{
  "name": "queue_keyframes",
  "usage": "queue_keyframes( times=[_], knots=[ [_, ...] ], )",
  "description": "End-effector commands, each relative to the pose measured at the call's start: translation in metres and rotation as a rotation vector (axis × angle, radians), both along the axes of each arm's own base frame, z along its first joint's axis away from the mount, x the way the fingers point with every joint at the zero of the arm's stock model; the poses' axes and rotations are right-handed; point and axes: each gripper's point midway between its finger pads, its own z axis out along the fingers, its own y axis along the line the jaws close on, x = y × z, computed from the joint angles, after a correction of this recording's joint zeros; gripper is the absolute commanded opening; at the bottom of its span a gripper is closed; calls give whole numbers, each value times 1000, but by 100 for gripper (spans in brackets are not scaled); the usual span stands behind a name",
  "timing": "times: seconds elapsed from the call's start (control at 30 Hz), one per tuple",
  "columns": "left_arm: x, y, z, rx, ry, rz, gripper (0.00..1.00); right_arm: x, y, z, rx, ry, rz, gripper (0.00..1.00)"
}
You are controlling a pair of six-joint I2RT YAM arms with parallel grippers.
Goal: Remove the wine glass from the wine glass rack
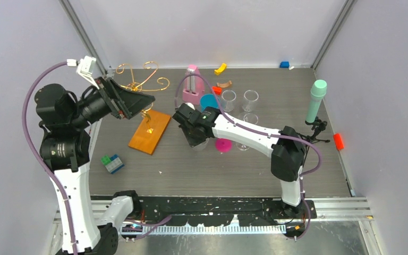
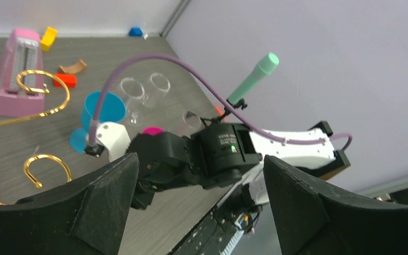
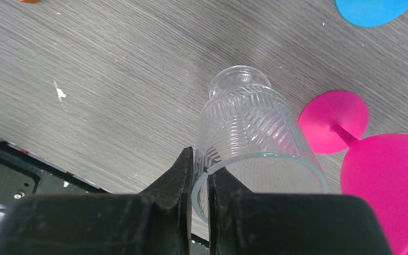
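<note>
Wine glass (image 3: 249, 122), clear with a ribbed wall, was upright and off the rack, low over the counter (image 3: 111, 79). I could not tell whether its foot touched. The right gripper (image 3: 200, 163) was clamped on its rim, one finger inside and one outside. Just beside it on the right stood a pink wine glass (image 3: 388, 186), with the foot of a blue glass (image 3: 374, 8) farther off.

From the top view I noted the wine glass rack (image 1: 150, 132) well to the left of that grasp. Its orange-brown base lay flat on the counter and its gold curls sat toward the back wall. The left gripper (image 1: 138, 101) hung over the rack with its jaws wide apart, holding nothing. The pink metronome (image 1: 192, 85) stood between the rack and two more clear glasses (image 1: 228, 98).
</note>
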Motion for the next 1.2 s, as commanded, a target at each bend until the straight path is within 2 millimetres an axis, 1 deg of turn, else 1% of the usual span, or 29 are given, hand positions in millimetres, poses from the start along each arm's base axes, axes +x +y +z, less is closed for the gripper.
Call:
queue_keyframes(
  times=[0.0,0.17,0.3,0.37,0.53,0.6,0.63,0.7,0.73,0.8,0.87,0.97,1.0,1.03,1.07,1.1,1.13,1.17],
  knots=[
    [-10,-6,-23,76,-27,-39,89,11,4,13,-2,-58,-6,1],
    [-6,1,-48,119,22,27,89,10,6,-3,-34,-29,3,5],
    [-6,8,-59,148,48,82,89,8,7,-16,-62,-4,22,14],
    [-8,11,-63,162,58,102,89,9,7,-18,-69,-4,23,17],
    [-14,20,-82,195,110,167,89,14,4,-18,-85,-23,14,23],
    [-16,27,-91,211,138,218,90,16,3,-15,-83,-32,11,29],
    [-17,31,-96,223,154,246,90,16,3,-11,-77,-38,12,36],
    [-21,39,-107,252,182,292,90,17,4,-2,-58,-51,15,44],
    [-24,43,-112,263,190,313,90,16,4,1,-51,-53,22,46],
    [-27,49,-122,280,202,353,90,17,8,13,-12,-71,28,53],
    [-29,54,-131,296,215,379,91,18,10,34,41,-103,32,58],
    [-33,59,-149,329,237,396,98,20,13,62,121,-157,34,61],
    [-35,58,-153,339,234,388,98,21,9,77,142,-188,25,66],
    [-36,59,-157,347,235,387,99,25,6,86,153,-226,3,69],
    [-37,60,-161,356,237,392,100,26,1,104,192,-264,-12,76],
    [-37,62,-165,364,238,401,100,28,-4,113,205,-295,-29,79],
    [-38,65,-170,373,246,416,100,27,-11,131,249,-338,-40,85],
    [-38,67,-173,380,250,428,100,29,-19,141,261,-376,-63,88]
  ],
)
